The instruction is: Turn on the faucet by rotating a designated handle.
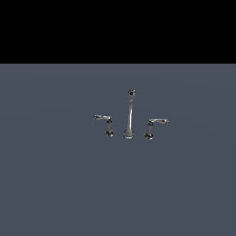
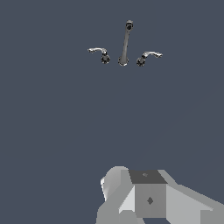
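Grey gripper [image 2: 131, 205], jaws out of sight so I cannot tell their state, hangs well short of the faucet [image 1: 130, 115]; reaching comes first, toward the handle [image 1: 156, 124] right of the spout [image 1: 130, 110].

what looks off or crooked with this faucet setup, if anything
Nothing stands out. The faucet stands upright on the grey floor, its spout between the handle and the twin handle, levers pointing outward. Nothing looks spilled or broken.

A bare simulated test scene, seemingly: flat grey-blue floor [image 1: 55, 184], black void behind, lone chrome faucet [image 1: 130, 115].
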Controlling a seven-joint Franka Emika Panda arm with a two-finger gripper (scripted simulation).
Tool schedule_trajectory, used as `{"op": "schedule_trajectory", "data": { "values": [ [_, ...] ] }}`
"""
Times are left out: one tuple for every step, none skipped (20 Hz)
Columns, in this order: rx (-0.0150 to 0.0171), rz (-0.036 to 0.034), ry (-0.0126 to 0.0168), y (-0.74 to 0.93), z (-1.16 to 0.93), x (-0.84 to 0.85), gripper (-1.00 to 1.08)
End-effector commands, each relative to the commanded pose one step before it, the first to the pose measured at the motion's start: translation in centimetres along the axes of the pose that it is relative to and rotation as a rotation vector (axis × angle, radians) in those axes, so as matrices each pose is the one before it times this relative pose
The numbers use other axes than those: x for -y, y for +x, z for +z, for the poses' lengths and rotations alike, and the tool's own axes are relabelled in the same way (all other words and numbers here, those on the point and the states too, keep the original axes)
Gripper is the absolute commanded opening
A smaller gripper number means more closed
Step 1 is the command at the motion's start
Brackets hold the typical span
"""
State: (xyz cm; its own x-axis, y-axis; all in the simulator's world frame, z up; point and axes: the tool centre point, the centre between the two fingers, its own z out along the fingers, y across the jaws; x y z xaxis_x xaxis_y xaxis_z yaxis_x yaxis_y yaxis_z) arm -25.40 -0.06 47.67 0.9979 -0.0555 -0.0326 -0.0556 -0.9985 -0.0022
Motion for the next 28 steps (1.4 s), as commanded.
{"op": "schedule_trajectory", "data": {
  "values": [
    [0.0, 0.0, 0.0, 0.0, 0.0, -0.001, -1.0],
    [-0.00002, 0.00069, 0.0, 0.014, 0.016, 0.006, -1.0],
    [-0.00003, 0.00195, 0.00005, 0.043, 0.048, 0.018, -1.0],
    [-0.00005, 0.00338, 0.00008, 0.072, 0.079, 0.027, -1.0],
    [-0.00006, 0.00466, 0.00011, 0.1, 0.111, 0.04, -1.0],
    [-0.00008, 0.00602, 0.00014, 0.129, 0.143, 0.051, -1.0],
    [-0.0001, 0.00737, 0.00017, 0.158, 0.174, 0.062, -1.0],
    [-0.00012, 0.00873, 0.0002, 0.187, 0.207, 0.073, -1.0],
    [-0.00014, 0.01007, 0.00023, 0.216, 0.239, 0.085, -1.0],
    [-0.00016, 0.01143, 0.00026, 0.246, 0.271, 0.096, -1.0],
    [-0.00018, 0.01282, 0.00029, 0.276, 0.304, 0.107, -1.0],
    [-0.0002, 0.01421, 0.00032, 0.306, 0.337, 0.119, -1.0],
    [-0.00022, 0.01559, 0.00035, 0.337, 0.37, 0.131, -1.0],
    [-0.00024, 0.01702, 0.00039, 0.368, 0.403, 0.142, -1.0],
    [-0.00026, 0.01842, 0.00042, 0.399, 0.437, 0.154, -1.0],
    [-0.00028, 0.01985, 0.00045, 0.431, 0.471, 0.166, -1.0],
    [-0.0003, 0.02119, 0.00048, 0.461, 0.503, 0.177, -1.0],
    [-0.00031, 0.02245, 0.00051, 0.489, 0.533, 0.187, -1.0],
    [-0.00033, 0.02363, 0.00054, 0.516, 0.561, 0.197, -1.0],
    [-0.00035, 0.02473, 0.00056, 0.541, 0.587, 0.207, -1.0],
    [-0.00036, 0.02579, 0.00059, 0.565, 0.612, 0.215, -1.0],
    [-0.00038, 0.02678, 0.00061, 0.589, 0.636, 0.224, -1.0],
    [-0.00039, 0.02751, 0.00063, 0.606, 0.654, 0.23, -1.0],
    [-0.00039, 0.02765, 0.00063, 0.61, 0.657, 0.231, -1.0],
    [-0.00039, 0.02771, 0.00063, 0.613, 0.659, 0.232, -1.0],
    [-0.00039, 0.02777, 0.00063, 0.615, 0.66, 0.233, -1.0],
    [-0.0004, 0.02783, 0.00063, 0.618, 0.661, 0.233, -1.0],
    [-0.0004, 0.02786, 0.00063, 0.62, 0.662, 0.234, -1.0]
  ]
}}
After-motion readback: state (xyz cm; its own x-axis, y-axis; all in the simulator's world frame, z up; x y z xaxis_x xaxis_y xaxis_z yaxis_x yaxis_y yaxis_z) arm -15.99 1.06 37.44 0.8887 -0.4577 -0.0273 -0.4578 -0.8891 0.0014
